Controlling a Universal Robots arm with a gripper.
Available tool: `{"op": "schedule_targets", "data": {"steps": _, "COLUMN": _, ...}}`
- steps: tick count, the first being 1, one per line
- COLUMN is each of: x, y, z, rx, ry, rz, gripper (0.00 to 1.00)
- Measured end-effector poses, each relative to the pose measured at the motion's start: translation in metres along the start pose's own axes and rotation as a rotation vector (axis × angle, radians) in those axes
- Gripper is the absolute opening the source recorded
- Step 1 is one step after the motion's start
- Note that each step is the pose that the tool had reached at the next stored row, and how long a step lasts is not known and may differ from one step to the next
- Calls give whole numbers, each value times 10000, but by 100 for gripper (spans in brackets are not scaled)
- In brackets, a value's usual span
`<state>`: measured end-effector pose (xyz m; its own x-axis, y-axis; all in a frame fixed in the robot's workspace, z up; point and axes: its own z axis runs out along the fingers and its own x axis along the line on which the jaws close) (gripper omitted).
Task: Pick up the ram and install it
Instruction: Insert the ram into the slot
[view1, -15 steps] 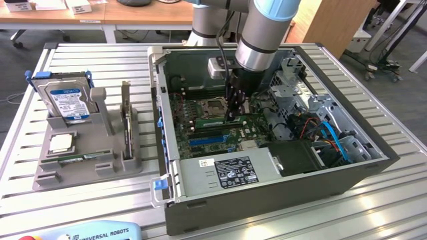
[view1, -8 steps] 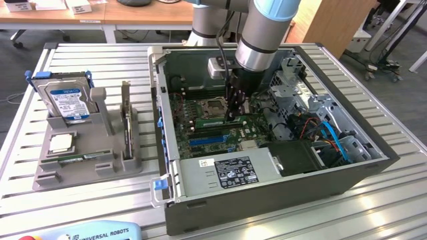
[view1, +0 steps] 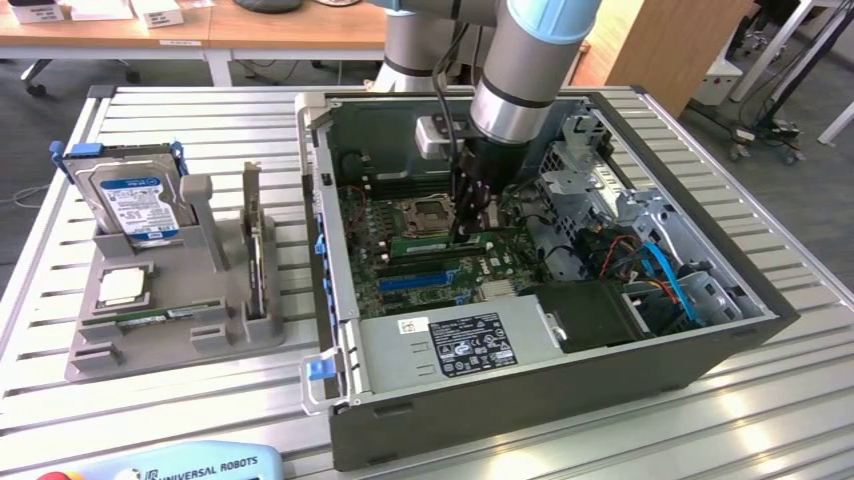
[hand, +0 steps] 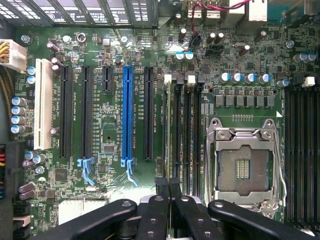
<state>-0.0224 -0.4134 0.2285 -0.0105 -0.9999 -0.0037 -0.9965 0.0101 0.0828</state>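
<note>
Gripper (hand: 168, 184), jaws narrow, pinches the ram (hand: 167, 140) edge-on over the motherboard's (hand: 107, 135) memory slots (hand: 186, 135), beside the open processor socket (hand: 243, 167). Pendant (view1: 187, 466) at the table's (view1: 801, 400) near edge reads "UNIVERSAL ROBOTS".

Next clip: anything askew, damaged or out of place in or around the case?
Nothing stands out. The tool is shut over the memory slots, the processor socket is empty, and the hard drive stands on edge in the grey holder beside the open case.
</note>
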Motion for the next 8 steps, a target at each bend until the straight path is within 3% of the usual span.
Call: {"op": "schedule_targets", "data": {"steps": 8, "x": 0, "y": -1, "z": 15, "rx": 1, "ry": -2, "rz": 0, "gripper": 11}}
